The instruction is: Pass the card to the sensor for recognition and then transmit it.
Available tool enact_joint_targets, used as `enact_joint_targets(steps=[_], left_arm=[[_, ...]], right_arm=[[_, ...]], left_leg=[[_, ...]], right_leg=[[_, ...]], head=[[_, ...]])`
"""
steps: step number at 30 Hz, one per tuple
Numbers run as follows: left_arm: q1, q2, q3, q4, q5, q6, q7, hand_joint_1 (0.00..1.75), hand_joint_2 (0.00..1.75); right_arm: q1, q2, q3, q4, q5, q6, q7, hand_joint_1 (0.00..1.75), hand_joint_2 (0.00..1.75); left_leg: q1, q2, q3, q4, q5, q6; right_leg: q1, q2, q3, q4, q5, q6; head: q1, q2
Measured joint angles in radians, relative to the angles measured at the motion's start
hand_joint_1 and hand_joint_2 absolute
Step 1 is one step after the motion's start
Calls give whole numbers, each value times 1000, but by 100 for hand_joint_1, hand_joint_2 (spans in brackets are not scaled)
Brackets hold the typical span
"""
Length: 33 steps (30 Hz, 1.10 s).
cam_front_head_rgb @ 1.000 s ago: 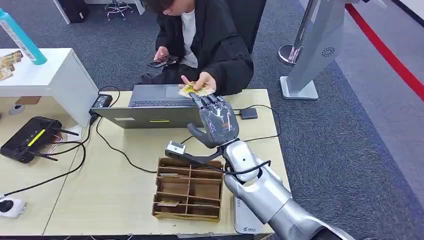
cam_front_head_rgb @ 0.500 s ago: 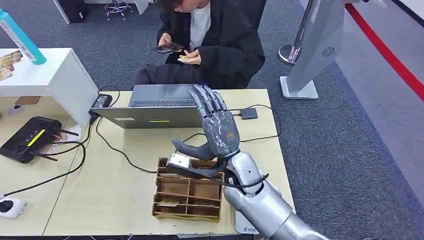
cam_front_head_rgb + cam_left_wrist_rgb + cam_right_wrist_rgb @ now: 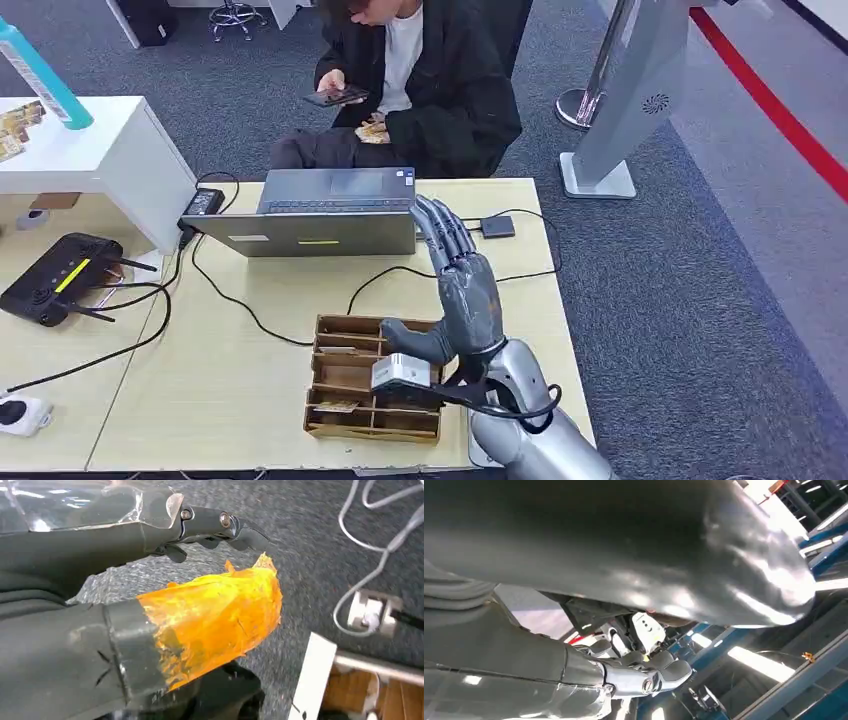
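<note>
Spanning grey carpet (image 3: 640,260), wooden table (image 3: 250,390) bears laptop (image 3: 320,215).

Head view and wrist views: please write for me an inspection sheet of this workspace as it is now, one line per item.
Surface: light wooden table, a white side table at its far left.
Job's things: brown compartment box with a card in a near compartment; the person holds cards in the lap.
Clutter: open laptop, black controller, teal bottle.
Hands: right hand open above the table, holding nothing; left hand hangs over the carpet, orange film on its thumb, holding nothing.
Cables: black cables cross the table; a white one lies on the carpet.
Surroundings: grey carpet, grey stand, red barrier belt.
</note>
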Motion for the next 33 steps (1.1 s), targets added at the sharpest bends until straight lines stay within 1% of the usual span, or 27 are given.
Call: enact_joint_targets(steps=[3,9,11,13,16,17,20,23,25,28,30,33], left_arm=[[3,0,43,1,0,4,0,0,0],[6,1,75,2,0,7,1,0,0],[7,2,92,3,0,19,16,0,0],[7,3,123,3,0,43,40,0,0],[9,3,198,3,-1,131,78,0,0],[11,3,221,3,-1,149,90,0,0],[12,3,274,5,-7,171,138,0,0],[10,7,283,6,-15,175,190,0,0],[7,9,283,6,-9,173,188,0,0],[0,11,283,6,-6,173,167,0,0],[-20,12,283,6,-3,177,169,0,0],[-36,12,283,6,-2,188,188,0,0]], right_arm=[[19,-11,-3,-20,-6,-4,-6,0,0],[31,-21,-10,-39,-7,-5,-7,0,0],[37,-22,-12,-43,-35,-4,-22,0,0],[53,-25,-20,-51,-72,-6,-48,0,0],[108,-35,-49,-67,-90,-33,-74,0,0],[130,-40,-62,-71,-90,-48,-78,0,0],[202,-49,-113,-87,-97,-89,-96,0,0],[279,-53,-172,-120,-114,-101,-126,0,0],[328,-53,-202,-145,-160,-95,-157,0,0],[395,-53,-229,-188,-232,-86,-192,0,0],[426,-53,-243,-213,-251,-93,-201,0,0],[461,-53,-258,-250,-292,-101,-215,0,0]], left_leg=[[0,0,0,0,0,0],[0,0,0,0,0,0],[0,0,0,0,0,0],[0,0,1,0,0,0],[0,0,1,0,0,0],[0,0,0,0,0,0],[0,0,0,0,-1,0],[0,0,0,0,-1,0],[0,0,0,0,-1,0],[0,0,0,0,-1,0],[0,0,0,0,-1,0],[0,1,0,0,-1,0]], right_leg=[[0,0,0,0,0,0],[0,0,0,0,0,0],[0,0,0,0,0,0],[0,0,0,0,0,0],[0,0,0,0,0,0],[0,0,-1,-1,0,0],[0,0,-1,-1,0,0],[0,1,-1,-1,-1,1],[0,1,-1,-1,-1,1],[0,1,-1,-1,-1,1],[0,0,0,-1,-1,1],[0,1,0,-1,0,1]], head=[[0,0],[0,0],[0,0],[0,0],[0,0],[0,0],[0,0],[0,0],[0,0],[0,0],[0,0],[0,0]])
